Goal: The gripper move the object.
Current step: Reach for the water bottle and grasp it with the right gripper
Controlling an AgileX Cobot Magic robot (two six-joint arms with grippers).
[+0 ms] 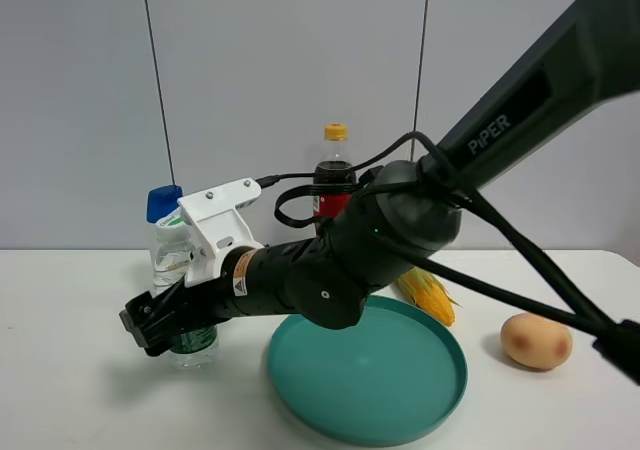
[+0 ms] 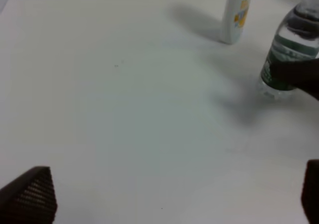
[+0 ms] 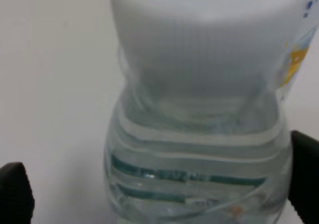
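The small clear water bottle, with a white cap and dark green label, stands upright on the white table at the left. My right gripper reaches across from the right, and its black fingers stand on either side of the bottle's lower body. In the right wrist view the bottle fills the frame between the two fingertips. One fingertip is at the bottle's side and a gap shows at the other. My left gripper is open and empty over bare table, and the bottle shows far off in its view.
A white shampoo bottle with a blue cap stands just behind the water bottle. A dark cola bottle stands at the back. A teal plate lies centre front, with a corn cob behind it and a tan round fruit at the right.
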